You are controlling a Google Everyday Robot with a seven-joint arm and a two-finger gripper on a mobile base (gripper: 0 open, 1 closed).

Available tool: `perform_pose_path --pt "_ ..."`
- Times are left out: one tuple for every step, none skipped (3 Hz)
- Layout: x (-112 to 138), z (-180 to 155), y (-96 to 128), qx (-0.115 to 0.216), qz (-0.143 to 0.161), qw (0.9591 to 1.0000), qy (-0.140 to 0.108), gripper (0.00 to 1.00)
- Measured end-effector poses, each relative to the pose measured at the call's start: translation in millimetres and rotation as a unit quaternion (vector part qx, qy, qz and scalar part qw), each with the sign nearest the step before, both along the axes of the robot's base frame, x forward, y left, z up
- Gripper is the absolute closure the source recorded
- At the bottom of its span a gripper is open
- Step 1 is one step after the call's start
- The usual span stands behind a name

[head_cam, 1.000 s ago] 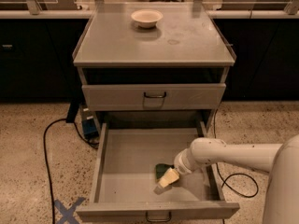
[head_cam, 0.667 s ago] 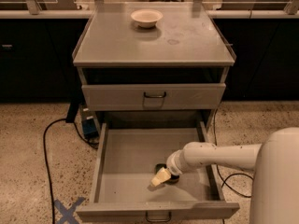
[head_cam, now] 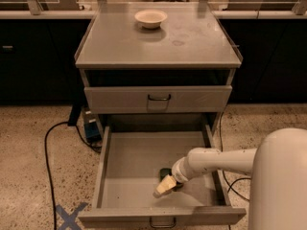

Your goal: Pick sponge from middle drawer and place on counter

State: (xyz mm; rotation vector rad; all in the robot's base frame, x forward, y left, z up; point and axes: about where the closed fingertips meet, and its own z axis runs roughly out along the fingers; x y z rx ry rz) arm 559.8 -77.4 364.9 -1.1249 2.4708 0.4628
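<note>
Gripper (head_cam: 163,187) low inside the open drawer (head_cam: 102,169), at the sponge (head_cam: 166,172).
Whether it is spread or clamped, I cannot tell. The sponge lies on the drawer floor, touching it; lifting and placing on the counter (head_cam: 144,47) seem undone.

Worktop (head_cam: 192,47): gray, smooth, looks like painted metal, soft sheen, faint round stains. Bowl (head_cam: 150,18) on it: cream, smooth, material unclear. Middle drawer (head_cam: 134,157): gray sheet metal, matt, bare floor slightly scuffed; thin dark wire handle (head_cam: 162,223). Upper drawer front (head_cam: 120,99): same matt gray metal. Gripper (head_cam: 163,186) low inside the middle drawer, near its front: pale cream, matt, plastic-looking. Arm shell (head_cam: 225,159): white, smooth plastic, slight gloss. Sponge (head_cam: 166,172) just behind the gripper: dark, dull, rough-looking face, mostly hidden. Floor (head_cam: 29,176): speckled stone-like, low shine. Cable (head_cam: 48,152): black, matt rubber look.
</note>
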Motion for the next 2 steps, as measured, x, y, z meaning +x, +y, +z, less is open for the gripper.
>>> perform_pose_path --pt "-4.1 -16.0 -4.5 -0.006 -0.006 0.9998 0.018 0.0" --pt "-8.2 -23.6 -2.7 -0.011 -0.005 0.9996 0.027 0.19"
